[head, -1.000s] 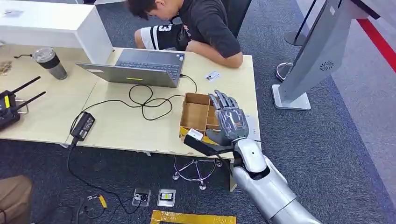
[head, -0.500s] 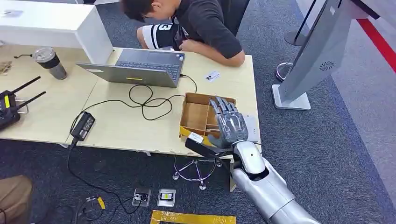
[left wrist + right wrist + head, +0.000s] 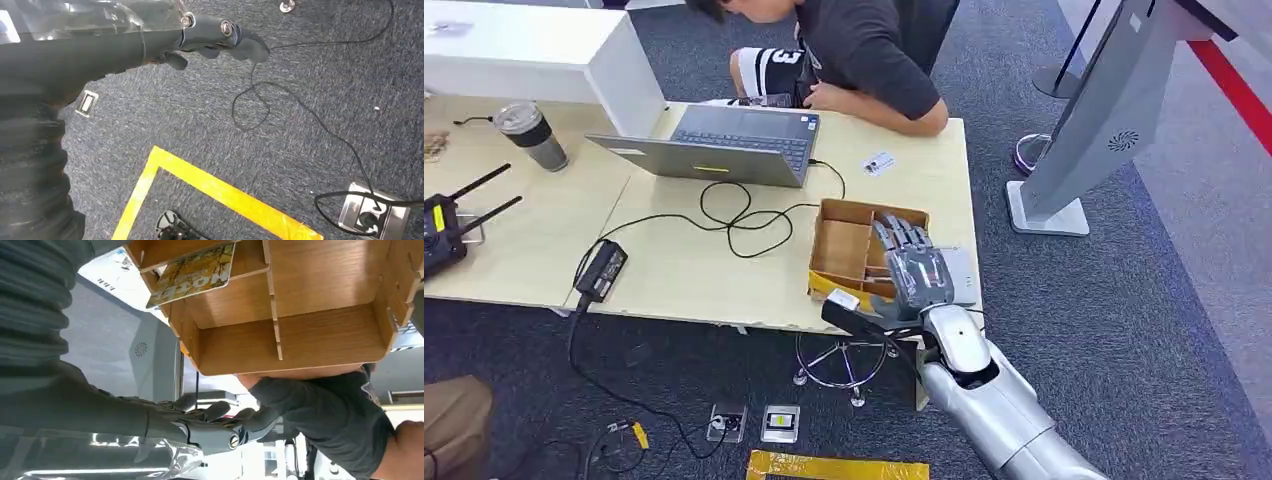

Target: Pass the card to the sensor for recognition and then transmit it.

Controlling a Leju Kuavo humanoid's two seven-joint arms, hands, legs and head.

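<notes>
At the far left of the table [image 3: 674,270] sits a black radio [image 3: 444,235] with two antennas, partly cut off by the edge. Just behind it stands a cup [image 3: 530,134] with a lid. A white box [image 3: 544,55] runs off the top left corner. Next comes an open laptop [image 3: 724,145]; its screen faces away, so nothing on it can be read. A black cable [image 3: 734,215] loops in front of it and leads to a power brick [image 3: 602,270] near the table's front edge.

A person [image 3: 854,55] leans over the far side of the table, forearm on the top, the head cut off by the frame. A small badge [image 3: 879,162] lies near that arm; its print is too small to read.

Further right stands a wooden box [image 3: 849,245] with dividers. The right hand [image 3: 912,265] hangs over its right part, fingers apart and holding nothing, hiding the compartments below it. In the right wrist view the card [image 3: 192,275], yellow with printed letters, leans tilted in one compartment of the box, its far end hidden by a divider. A pale flat pad [image 3: 959,275] lies just right of the box, half covered by the hand.

A grey kiosk [image 3: 1104,110] stands on the carpet at the far right, its top cut off.

The left hand [image 3: 215,40] hangs above the carpet [image 3: 300,60] near yellow tape [image 3: 210,187]. Its fingers are extended, and it holds nothing.
</notes>
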